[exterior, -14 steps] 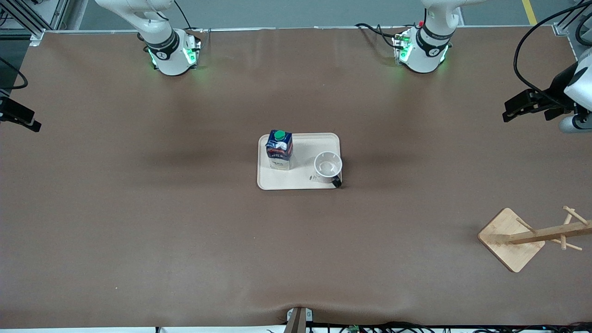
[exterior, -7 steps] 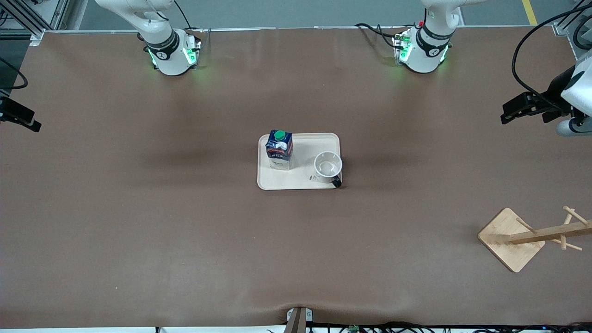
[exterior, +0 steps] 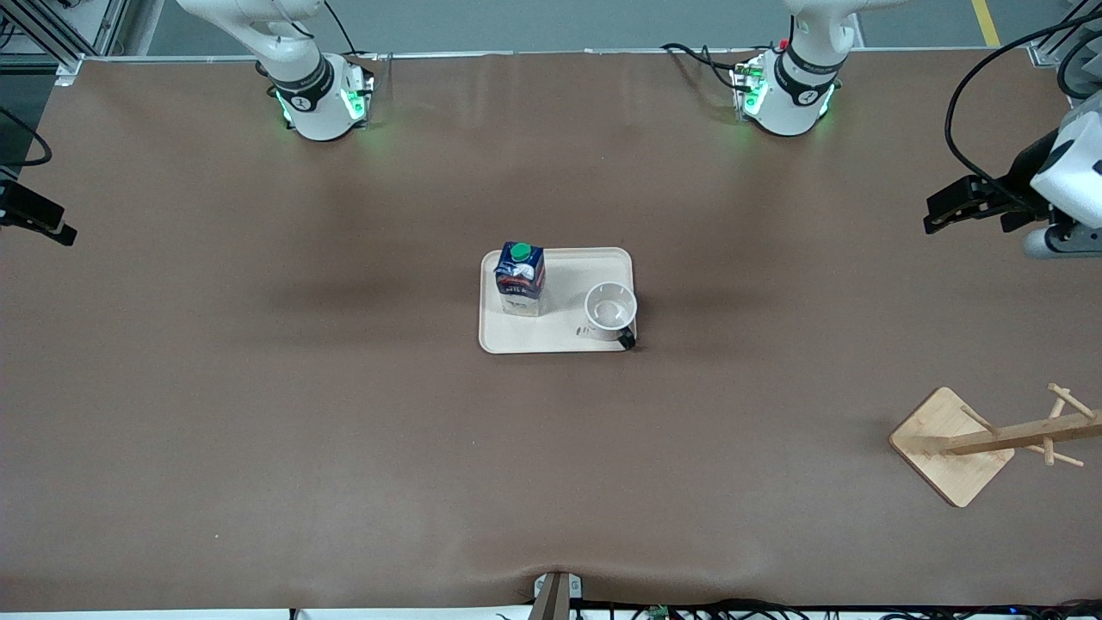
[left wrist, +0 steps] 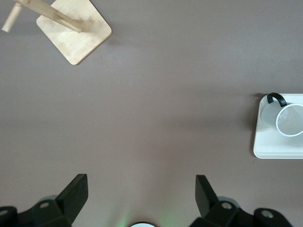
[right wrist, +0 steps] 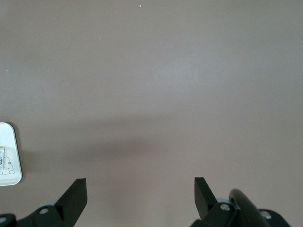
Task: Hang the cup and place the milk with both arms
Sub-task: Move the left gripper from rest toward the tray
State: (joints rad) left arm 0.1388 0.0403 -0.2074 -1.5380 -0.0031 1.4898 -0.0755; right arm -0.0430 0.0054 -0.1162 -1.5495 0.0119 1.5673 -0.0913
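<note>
The white cup (exterior: 611,312) with a black handle stands upright on a cream tray (exterior: 560,343) at the table's middle; it also shows in the left wrist view (left wrist: 289,119). The dark blue milk (exterior: 520,277) with a green cap stands on the same tray, toward the right arm's end. My left gripper (exterior: 940,215) hangs open and empty over bare table at the left arm's end, fingers wide apart (left wrist: 142,191). My right gripper (exterior: 56,231) waits open and empty over bare table at the right arm's end (right wrist: 140,191).
A wooden cup rack (exterior: 951,445) with pegs stands on a square base toward the left arm's end, nearer to the front camera than the tray; the left wrist view shows it too (left wrist: 75,35). The tray's corner (right wrist: 9,163) shows in the right wrist view.
The left gripper has drifted a little toward the table's middle. The right arm, cup, milk and tray have not moved.
</note>
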